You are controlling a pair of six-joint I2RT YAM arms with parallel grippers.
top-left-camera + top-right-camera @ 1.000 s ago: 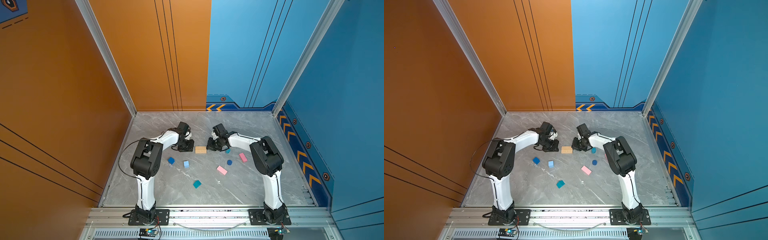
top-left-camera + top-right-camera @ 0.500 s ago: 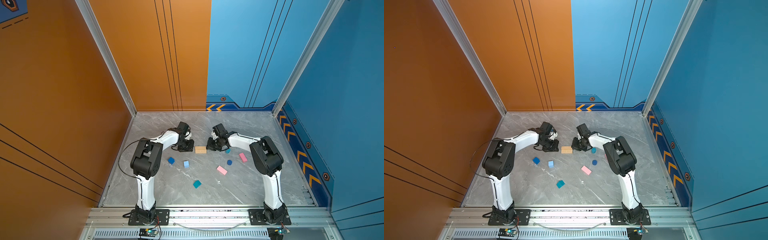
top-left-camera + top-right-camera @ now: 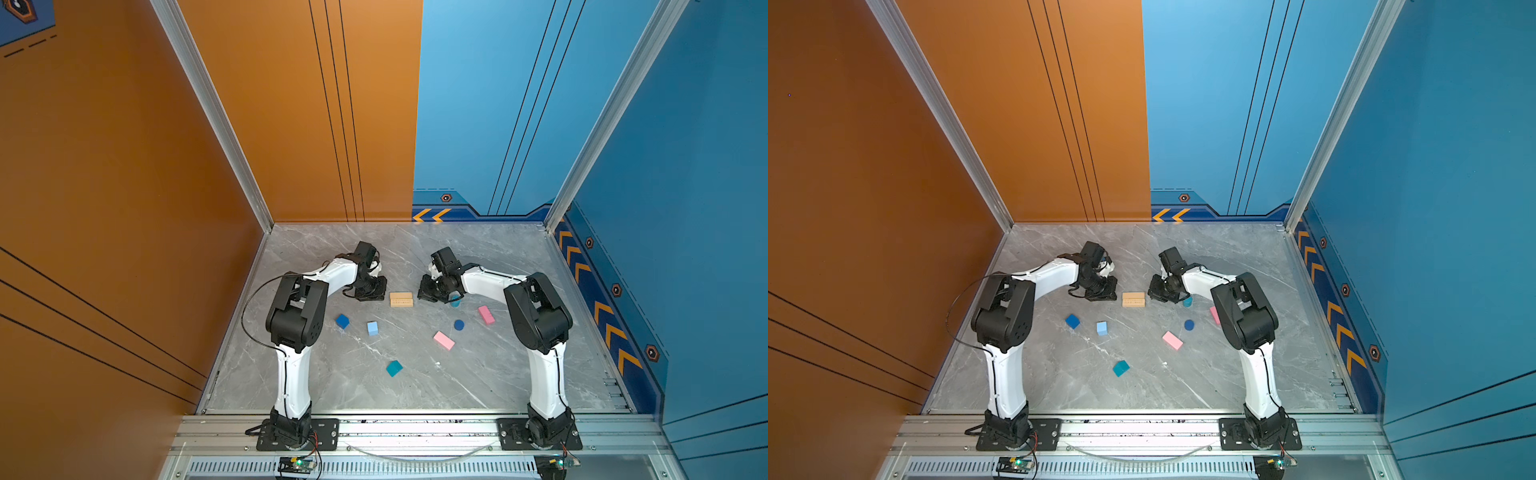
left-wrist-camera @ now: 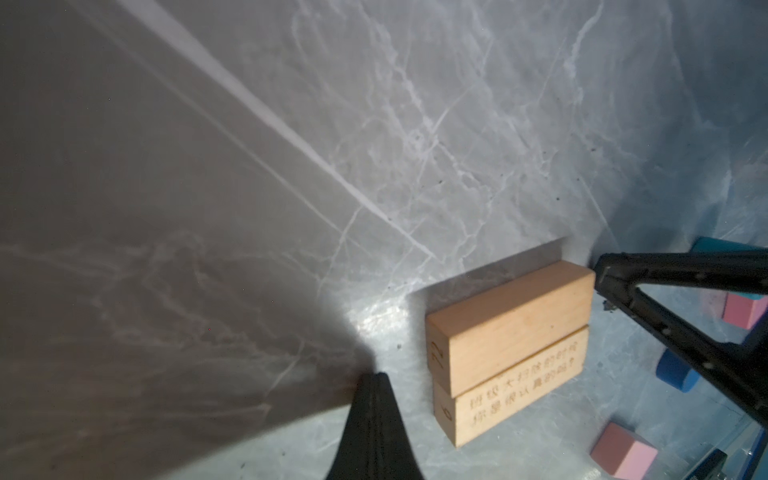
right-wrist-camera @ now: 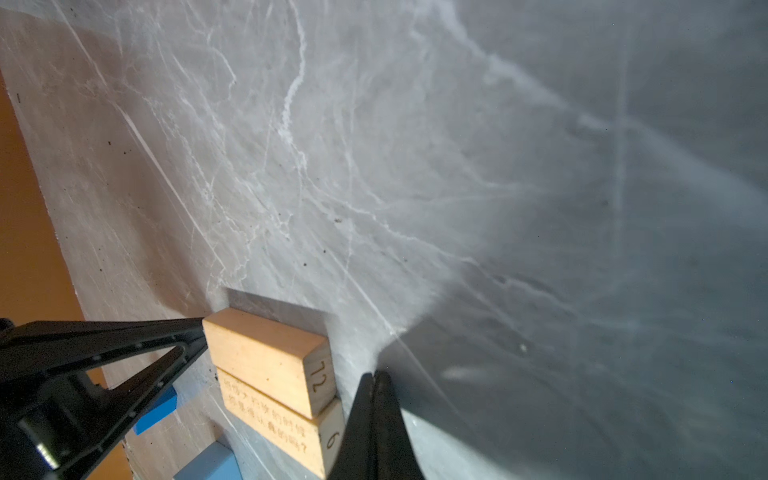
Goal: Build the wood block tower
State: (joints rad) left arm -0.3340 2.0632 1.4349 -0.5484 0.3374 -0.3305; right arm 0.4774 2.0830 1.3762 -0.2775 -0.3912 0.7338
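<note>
Two tan bars lie flat, side by side, mid-table. My left gripper is shut and empty, its tip low at their left ends. At the right ends sits my right gripper, also shut and empty. Loose in front lie a dark-blue cube, a light-blue cube, a teal cube, two pink bars and a dark-blue cylinder. A teal cylinder is partly hidden behind the right gripper.
The grey marble table is walled by orange panels on the left and blue panels on the right and behind. Both arm bases stand on the metal rail along the front edge.
</note>
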